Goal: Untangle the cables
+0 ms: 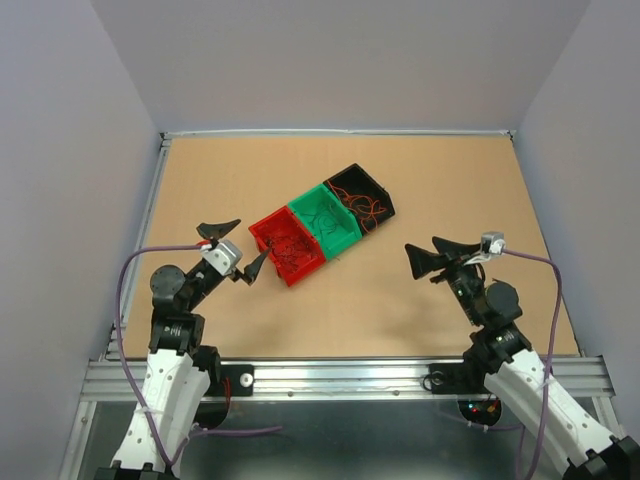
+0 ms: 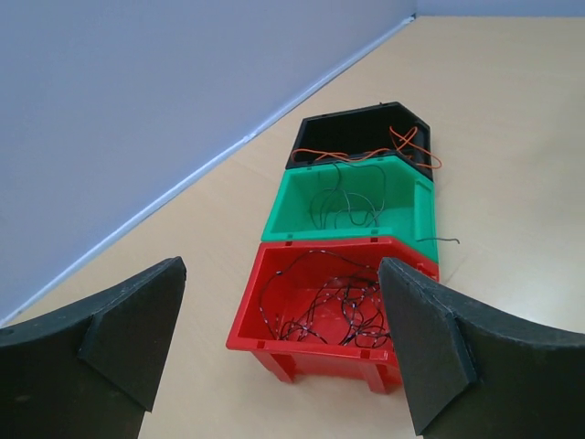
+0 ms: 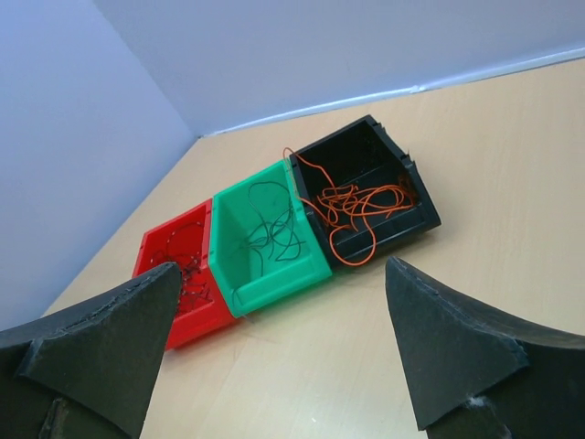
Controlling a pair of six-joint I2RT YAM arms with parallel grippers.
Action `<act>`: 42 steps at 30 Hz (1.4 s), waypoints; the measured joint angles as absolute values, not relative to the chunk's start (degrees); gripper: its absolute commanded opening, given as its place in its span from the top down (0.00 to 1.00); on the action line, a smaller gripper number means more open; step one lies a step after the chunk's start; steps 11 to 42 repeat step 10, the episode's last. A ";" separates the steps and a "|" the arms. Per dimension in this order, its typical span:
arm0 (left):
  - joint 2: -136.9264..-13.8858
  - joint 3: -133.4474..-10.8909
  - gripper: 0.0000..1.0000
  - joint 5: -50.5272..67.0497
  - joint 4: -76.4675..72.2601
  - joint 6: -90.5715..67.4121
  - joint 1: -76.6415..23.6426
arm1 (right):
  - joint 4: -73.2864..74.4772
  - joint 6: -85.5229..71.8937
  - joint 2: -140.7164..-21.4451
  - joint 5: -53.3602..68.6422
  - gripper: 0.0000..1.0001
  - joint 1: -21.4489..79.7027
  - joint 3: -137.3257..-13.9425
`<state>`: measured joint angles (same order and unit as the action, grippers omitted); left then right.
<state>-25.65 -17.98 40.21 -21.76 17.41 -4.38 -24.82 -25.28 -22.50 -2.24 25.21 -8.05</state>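
Three small bins stand in a row mid-table. The red bin holds thin black cables. The green bin holds a few dark cables. The black bin holds orange cables, some spilling over its rim. One dark cable's end sticks out over the green bin's rim. My left gripper is open and empty, just left of the red bin. My right gripper is open and empty, right of the bins, which show ahead of it in the right wrist view.
The wooden table is walled in by grey panels at the back and on both sides. A metal rail runs along the near edge by the arm bases.
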 measured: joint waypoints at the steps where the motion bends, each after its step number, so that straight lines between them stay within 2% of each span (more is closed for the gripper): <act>1: -25.50 -17.85 0.01 40.75 -21.74 17.65 -4.38 | -23.57 -25.21 -21.43 -2.76 0.02 25.21 -8.10; 10: -24.47 -17.21 0.01 44.97 -21.93 20.40 -4.38 | -18.63 -25.15 -13.06 -2.92 0.04 25.21 -8.08; 42: -24.47 -17.21 0.01 44.97 -21.93 20.40 -4.38 | -18.63 -25.15 -13.06 -2.92 0.04 25.21 -8.08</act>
